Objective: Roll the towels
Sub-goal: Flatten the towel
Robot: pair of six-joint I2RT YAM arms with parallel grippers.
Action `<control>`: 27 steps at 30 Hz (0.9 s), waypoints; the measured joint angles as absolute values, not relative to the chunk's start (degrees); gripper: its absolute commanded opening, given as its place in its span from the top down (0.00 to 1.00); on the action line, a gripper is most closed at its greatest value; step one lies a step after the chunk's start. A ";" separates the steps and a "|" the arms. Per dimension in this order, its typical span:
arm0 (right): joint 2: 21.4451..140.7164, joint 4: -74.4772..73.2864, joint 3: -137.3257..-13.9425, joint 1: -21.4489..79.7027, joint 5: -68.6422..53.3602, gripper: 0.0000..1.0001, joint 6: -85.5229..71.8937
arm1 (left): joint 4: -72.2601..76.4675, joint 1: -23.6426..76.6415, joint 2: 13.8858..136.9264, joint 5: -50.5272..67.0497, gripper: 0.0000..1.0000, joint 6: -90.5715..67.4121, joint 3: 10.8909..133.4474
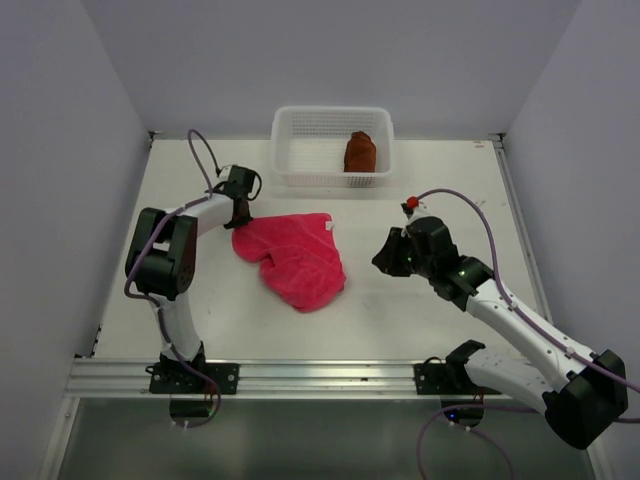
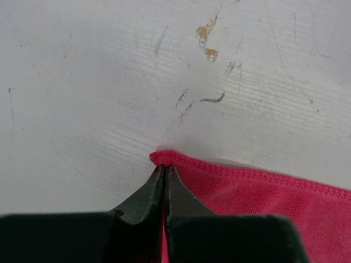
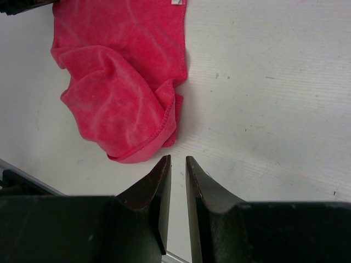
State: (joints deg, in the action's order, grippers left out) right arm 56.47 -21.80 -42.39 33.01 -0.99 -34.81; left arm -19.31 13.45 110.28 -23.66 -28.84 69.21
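Note:
The bright pink towel (image 1: 295,262) lies crumpled on the table, partly folded over itself at its near end (image 3: 120,82). My left gripper (image 1: 240,215) is at the towel's far left corner, and its jaws (image 2: 165,167) are shut on that hemmed corner (image 2: 263,203). My right gripper (image 1: 385,260) hovers to the right of the towel, apart from it. Its jaws (image 3: 177,159) stand a narrow gap apart with nothing between them. The rust-brown towel (image 1: 360,152) sits rolled up inside the white mesh basket (image 1: 300,150).
The basket stands at the table's back edge, against the wall. The white tabletop (image 2: 109,82) is scuffed. An aluminium rail (image 1: 320,378) runs along the near edge by the arm bases. Grey walls close in both sides.

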 measured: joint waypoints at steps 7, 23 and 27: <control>56.49 -21.82 -42.39 33.01 -1.04 0.80 -34.46 | -19.49 13.52 110.04 -23.27 1.00 -28.71 69.19; 68.77 -22.17 -47.00 40.91 -2.04 0.47 -30.20 | -27.09 13.04 82.48 -17.58 1.00 -30.98 66.43; 74.83 -20.93 -48.84 40.97 -0.99 0.46 -32.05 | -28.10 12.88 75.09 -17.54 1.00 -31.00 65.10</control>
State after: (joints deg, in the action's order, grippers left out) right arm 74.83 -20.93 -48.84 40.97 -0.99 -32.05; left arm -28.10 12.88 75.09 -17.54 -31.00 65.10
